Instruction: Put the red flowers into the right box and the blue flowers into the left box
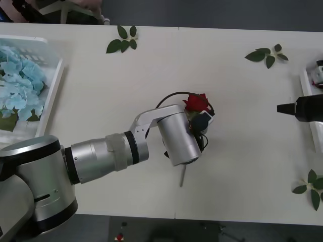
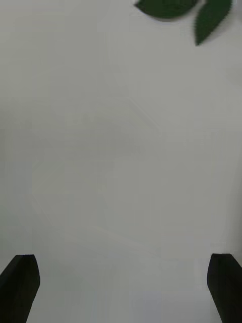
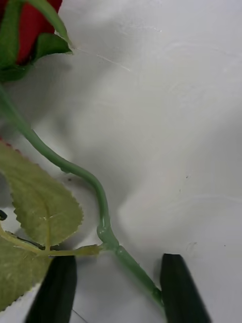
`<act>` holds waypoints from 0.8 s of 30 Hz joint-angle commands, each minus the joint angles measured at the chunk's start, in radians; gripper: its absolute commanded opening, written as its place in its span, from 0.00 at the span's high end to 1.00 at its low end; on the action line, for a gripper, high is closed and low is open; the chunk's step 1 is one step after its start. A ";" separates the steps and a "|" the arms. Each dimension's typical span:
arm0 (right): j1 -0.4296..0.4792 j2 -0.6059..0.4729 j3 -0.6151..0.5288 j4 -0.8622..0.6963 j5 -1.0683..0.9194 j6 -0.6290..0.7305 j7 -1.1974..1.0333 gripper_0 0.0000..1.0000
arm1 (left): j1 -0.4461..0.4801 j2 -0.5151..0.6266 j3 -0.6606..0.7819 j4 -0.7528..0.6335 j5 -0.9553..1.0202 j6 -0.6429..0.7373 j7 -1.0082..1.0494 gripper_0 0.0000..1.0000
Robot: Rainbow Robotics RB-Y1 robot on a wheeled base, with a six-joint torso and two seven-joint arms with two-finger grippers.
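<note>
One red flower (image 1: 196,103) lies mid-table, and its green stem (image 3: 98,194) curves down between the black fingers (image 3: 181,287) of my left gripper (image 1: 201,122). The gripper is open, fingers partly drawn in, with the stem resting against one finger and not pinched. A serrated leaf (image 3: 43,202) spreads beside the stem. The stem's end (image 1: 182,177) pokes out under the wrist. Blue flowers (image 1: 20,80) fill the left box (image 1: 54,85) at the table's left edge. My right gripper (image 1: 280,108) hovers open over bare table beside the right box (image 1: 306,80), its fingers (image 2: 224,285) wide apart.
Loose green leaf sprigs lie at the back left (image 1: 122,40), the back right (image 1: 266,54) and the front right (image 1: 310,186). One sprig (image 2: 186,10) lies ahead of the right gripper. The table's front edge runs just below the left arm.
</note>
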 commanded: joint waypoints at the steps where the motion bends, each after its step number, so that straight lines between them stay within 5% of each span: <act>1: -0.014 -0.027 -0.065 -0.057 -0.165 0.015 0.175 0.03 | -0.011 -0.020 0.002 0.003 -0.002 -0.010 -0.024 1.00; 8: -0.014 0.079 -0.260 -0.032 -0.461 0.314 0.467 0.02 | -0.011 -0.009 0.004 -0.002 -0.012 -0.010 -0.014 1.00; 17: -0.014 0.266 -0.441 0.083 -0.570 0.648 0.757 0.02 | 0.001 0.125 0.082 -0.152 0.005 -0.011 0.001 1.00; 24: -0.014 0.412 -0.562 0.269 -0.570 0.794 0.965 0.02 | 0.158 0.329 0.419 -0.457 0.227 -0.106 -0.002 1.00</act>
